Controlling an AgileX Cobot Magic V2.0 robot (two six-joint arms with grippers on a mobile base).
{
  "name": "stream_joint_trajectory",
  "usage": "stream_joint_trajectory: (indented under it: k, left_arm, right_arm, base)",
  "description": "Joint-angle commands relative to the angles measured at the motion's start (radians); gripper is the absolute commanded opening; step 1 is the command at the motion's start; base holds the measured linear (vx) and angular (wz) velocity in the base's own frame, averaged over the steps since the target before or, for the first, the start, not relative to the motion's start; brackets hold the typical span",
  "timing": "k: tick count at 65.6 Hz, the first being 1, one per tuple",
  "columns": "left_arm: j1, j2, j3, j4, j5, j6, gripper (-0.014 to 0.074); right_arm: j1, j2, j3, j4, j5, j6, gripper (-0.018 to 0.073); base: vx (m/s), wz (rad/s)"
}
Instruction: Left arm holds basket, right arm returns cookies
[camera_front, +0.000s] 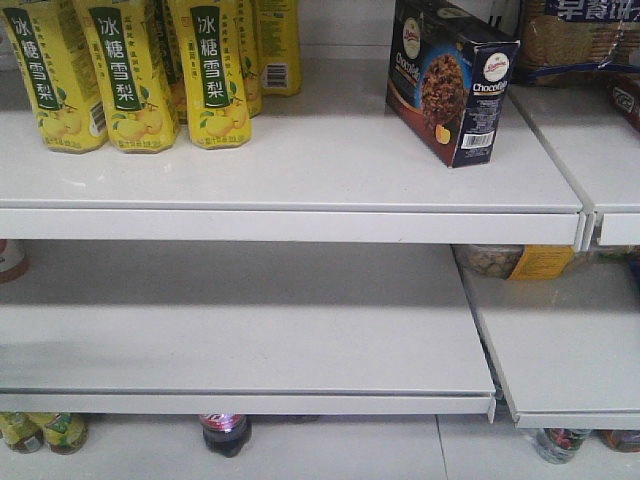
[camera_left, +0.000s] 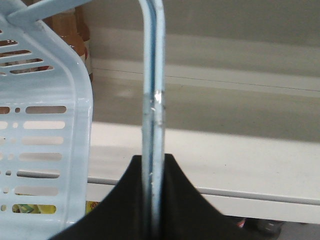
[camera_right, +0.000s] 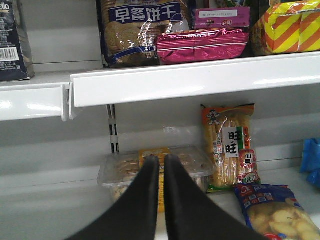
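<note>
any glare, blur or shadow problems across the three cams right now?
Front view: sharp, even light, mild sheen on the shelf, cookies box readable. Left wrist view: basket and handle soft, specular glint on the handle, background blurred, left claw a featureless black mass. Right wrist view: foil glare on the biscuit bag, right claw dark, lower shelf shadowed.
</note>
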Motion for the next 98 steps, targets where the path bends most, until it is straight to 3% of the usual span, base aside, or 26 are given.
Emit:
stream_joint_trajectory:
  k: [1,25,98]
  left_arm:
    - [-0.005,-0.018,-0.031,0.013,-0.102,0.021,0.0000]
    - [-0.005,-0.018,-0.031,0.013,-0.101,0.021,0.0000]
    - [-0.005,-0.018,-0.031,0.013,-0.101,0.021,0.0000]
  right_arm:
    - [-0.006,-0.041,0.027,0.000,-0.103,-0.012,-0.0006]
    - [-0.002,-0.042,0.027,-0.010,0.084,-0.020,-0.0006]
    - [-0.002,-0.041,0.026,0.003,0.082,-0.019,-0.0006]
  base:
    - [0.00,0.00]
    - [0.00,0.00]
    - [0.00,0.00]
